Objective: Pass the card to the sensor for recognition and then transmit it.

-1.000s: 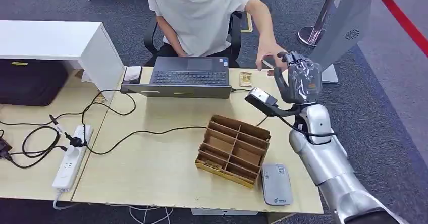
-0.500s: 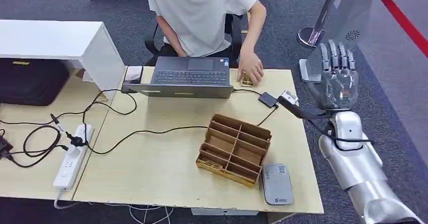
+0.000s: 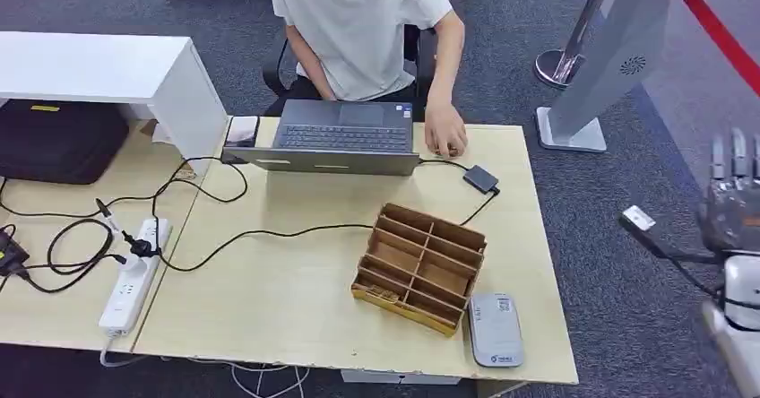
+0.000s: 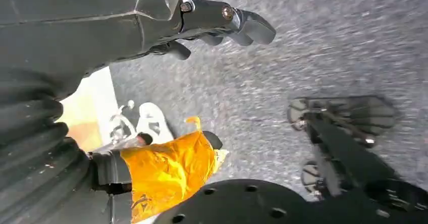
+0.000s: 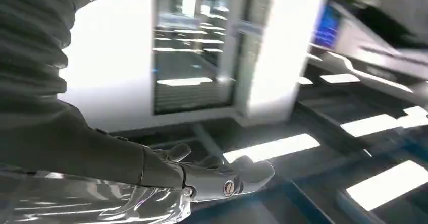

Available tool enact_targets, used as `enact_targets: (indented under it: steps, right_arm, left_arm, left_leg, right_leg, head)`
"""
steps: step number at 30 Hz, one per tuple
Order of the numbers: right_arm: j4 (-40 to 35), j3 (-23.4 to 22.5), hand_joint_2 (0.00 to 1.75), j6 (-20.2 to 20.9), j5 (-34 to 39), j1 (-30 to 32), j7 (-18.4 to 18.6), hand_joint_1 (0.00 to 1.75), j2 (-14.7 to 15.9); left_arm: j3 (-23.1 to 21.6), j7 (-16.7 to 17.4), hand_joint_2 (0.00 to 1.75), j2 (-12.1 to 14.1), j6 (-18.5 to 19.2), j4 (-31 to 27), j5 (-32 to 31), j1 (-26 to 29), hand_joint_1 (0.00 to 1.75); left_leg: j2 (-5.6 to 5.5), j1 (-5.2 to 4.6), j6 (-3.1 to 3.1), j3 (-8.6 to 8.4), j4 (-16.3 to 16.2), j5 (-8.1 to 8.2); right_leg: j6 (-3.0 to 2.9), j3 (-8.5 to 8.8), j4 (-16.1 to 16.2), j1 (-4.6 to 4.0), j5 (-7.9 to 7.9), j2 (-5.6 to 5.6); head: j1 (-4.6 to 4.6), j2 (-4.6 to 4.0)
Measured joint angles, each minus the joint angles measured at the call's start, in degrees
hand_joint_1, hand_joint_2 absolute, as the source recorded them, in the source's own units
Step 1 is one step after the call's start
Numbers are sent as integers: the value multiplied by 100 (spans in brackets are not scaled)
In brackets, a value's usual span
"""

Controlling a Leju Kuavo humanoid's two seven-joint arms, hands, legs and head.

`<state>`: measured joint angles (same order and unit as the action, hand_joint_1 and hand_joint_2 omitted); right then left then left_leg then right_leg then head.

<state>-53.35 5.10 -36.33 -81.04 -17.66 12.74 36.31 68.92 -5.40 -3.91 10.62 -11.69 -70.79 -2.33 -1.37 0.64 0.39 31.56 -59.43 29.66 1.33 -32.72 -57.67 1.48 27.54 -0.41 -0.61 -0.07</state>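
Observation:
My right hand [image 3: 733, 192] is raised off the table's right side, over the carpet, fingers upright and apart, holding nothing. In the right wrist view the same hand [image 5: 217, 176] is stretched out and empty. My left hand [image 4: 222, 24] hangs over the carpet with nothing in it, fingers loosely extended. The grey card sensor [image 3: 495, 328] lies at the table's front right corner. A person's hand [image 3: 445, 134] rests flat on the table beside the laptop [image 3: 345, 136]; I cannot make out a card under it.
A brown cardboard divider box [image 3: 419, 266] stands just left of the sensor. A black adapter [image 3: 480, 179] with its cable lies behind it. A power strip [image 3: 130, 275] and cables sit at the left. A grey stand [image 3: 591, 75] is beyond the table's right edge.
My right hand swung from the table's back right corner out past its right edge, its fingers uncurling. The person's hand dropped from my hand to the table by the laptop.

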Motion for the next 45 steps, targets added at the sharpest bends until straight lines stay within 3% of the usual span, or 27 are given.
enact_targets:
  steps: [4,7,8,15,22,27,33,36,45]
  right_arm:
    - [530,-872,0,-28,107,713,-122,0,6]
    - [1117,-1412,0,-118,-88,1060,-105,0,-324]
    - [1316,-1538,175,-182,-193,1162,-59,0,-460]
    - [2590,-2194,175,-276,-263,1596,-212,0,-1693]
    - [3541,-3007,175,-208,759,1716,-1012,0,-2674]
    - [3938,-3585,175,118,1202,1762,-855,0,-3270]
    - [4146,-3894,175,179,1244,1782,-501,0,-3777]
    - [4207,-3911,175,398,1101,1781,-323,0,-3955]
    - [4262,-3911,175,514,1060,1774,-264,0,-4142]
  left_arm:
    - [78,0,175,-44,-120,0,103,11,0]
    - [199,55,175,-79,-240,0,216,1,0]
    - [229,70,175,-85,-284,0,247,2,0]
    - [448,223,175,-168,-463,0,332,-8,0]
    - [643,658,175,-234,-339,0,514,-23,0]
    - [710,885,175,-321,-256,0,441,-33,0]
    - [726,863,175,-367,-159,0,398,-59,0]
    - [726,824,175,-367,-286,0,306,-67,0]
    - [726,802,175,-358,-321,0,284,-81,0]
  left_leg:
    - [11,-1,13,0,3,12]
    - [17,3,14,-3,4,13]
    - [17,3,14,-4,6,13]
    - [43,6,13,-15,20,12]
    - [59,6,8,-22,23,9]
    - [67,6,8,-21,23,9]
    - [72,6,8,-23,23,9]
    - [72,5,7,-24,23,8]
    - [72,4,7,-23,23,8]
  right_leg:
    - [-1,0,2,1,3,8]
    - [-2,0,3,-3,5,14]
    - [-3,0,3,-4,6,14]
    - [-6,-1,0,-7,7,37]
    - [-8,-3,-2,-6,7,52]
    - [-8,-2,-2,-6,7,59]
    - [-10,0,-2,-5,6,65]
    - [-11,0,-2,-5,5,65]
    - [-11,2,-3,-4,5,64]
  head:
    - [0,0]
    - [7,0]
    - [0,0]
    - [-2,0]
    - [4,0]
    - [7,0]
    - [4,0]
    - [0,0]
    - [4,0]
